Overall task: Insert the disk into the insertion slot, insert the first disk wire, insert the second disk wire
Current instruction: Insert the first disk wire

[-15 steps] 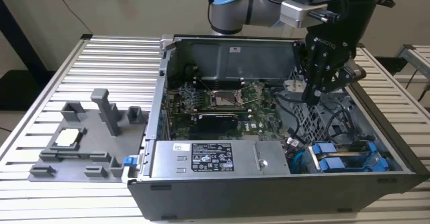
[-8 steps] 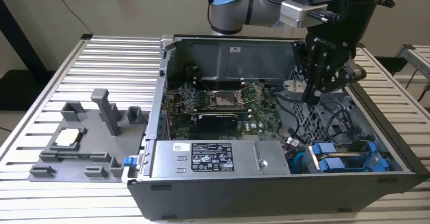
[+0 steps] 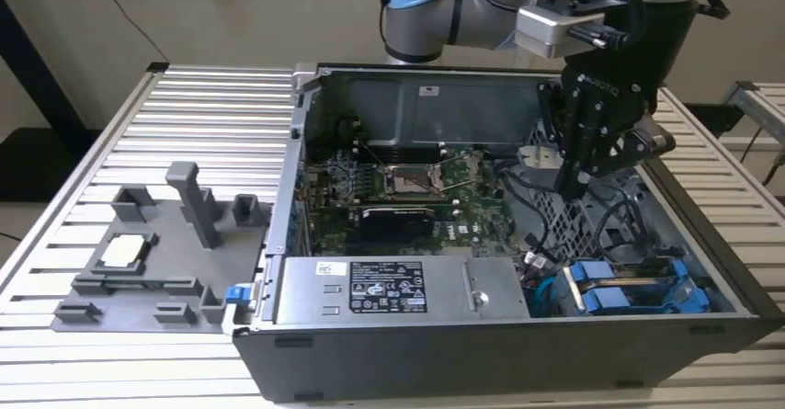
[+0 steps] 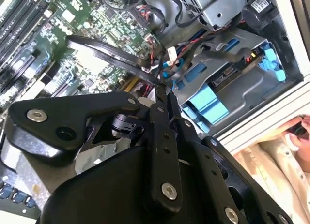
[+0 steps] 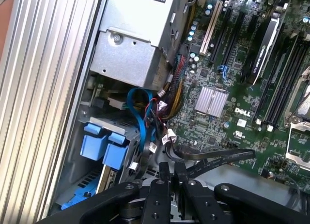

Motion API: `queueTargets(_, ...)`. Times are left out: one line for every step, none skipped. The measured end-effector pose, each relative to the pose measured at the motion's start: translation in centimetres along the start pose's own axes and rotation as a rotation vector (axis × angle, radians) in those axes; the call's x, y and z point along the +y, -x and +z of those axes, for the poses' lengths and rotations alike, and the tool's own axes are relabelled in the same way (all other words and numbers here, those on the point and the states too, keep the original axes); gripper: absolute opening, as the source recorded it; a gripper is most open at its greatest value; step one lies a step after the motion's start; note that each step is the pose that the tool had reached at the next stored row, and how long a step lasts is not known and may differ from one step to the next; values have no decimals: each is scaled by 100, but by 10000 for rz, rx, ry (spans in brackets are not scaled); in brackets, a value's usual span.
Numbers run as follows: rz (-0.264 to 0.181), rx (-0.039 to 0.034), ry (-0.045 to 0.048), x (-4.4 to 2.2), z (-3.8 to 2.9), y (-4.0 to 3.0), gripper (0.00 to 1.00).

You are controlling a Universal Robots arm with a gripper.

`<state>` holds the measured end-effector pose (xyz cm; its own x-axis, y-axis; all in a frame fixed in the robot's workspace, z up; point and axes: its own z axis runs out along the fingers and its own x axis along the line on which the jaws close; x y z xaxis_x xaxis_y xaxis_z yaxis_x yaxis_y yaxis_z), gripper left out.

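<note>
On the far left, a grey fixture tray (image 3: 135,244) lies on the slotted metal table (image 3: 209,106). To its right stands the open computer case (image 3: 491,354), with the green motherboard (image 3: 392,198) in its middle and the grey power supply (image 3: 392,289) along its near wall.

Further right, the black gripper (image 3: 576,187) hangs inside the case, to the right of the board. In both wrist views its fingers are pressed almost together (image 4: 159,87) (image 5: 171,167). The end of a black flat wire (image 5: 223,157) (image 4: 104,52) meets their tips, so they appear to pinch it. The rest of this wire lies in a curve over the motherboard.

In the near right corner of the case, the disk (image 3: 609,299) (image 5: 114,155) (image 4: 208,102) sits already in the insertion slot (image 4: 252,64) of the grey metal cage, and its bright blue tabs stick out. The gripper is near the disk but apart from it.
</note>
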<state>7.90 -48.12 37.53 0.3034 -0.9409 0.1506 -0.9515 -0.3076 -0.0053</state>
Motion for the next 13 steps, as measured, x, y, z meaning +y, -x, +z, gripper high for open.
queueTargets(0, -3, 9, 12, 6, -40, 16)
queueTargets(-1, -5, 16, 21, 11, -73, 16)
queueTargets(-2, -9, 22, 31, 17, -106, 16)
queueTargets(-3, -10, 28, 42, 22, -143, 16)
queueTargets(-5, -12, 33, 53, 28, -180, 16)
queueTargets(-5, -14, 39, 64, 34, -218, 16)
queueTargets(-5, -14, 45, 75, 39, -255, 16)
queueTargets(-6, -15, 50, 86, 45, -292, 16)
queueTargets(-8, -18, 55, 97, 51, -327, 16)
queueTargets(-8, -21, 62, 107, 56, -362, 16)
queueTargets(-10, -22, 70, 117, 61, -399, 16)
queueTargets(-11, -26, 79, 127, 67, -438, 16)
queueTargets(-12, -29, 89, 136, 73, -473, 16)
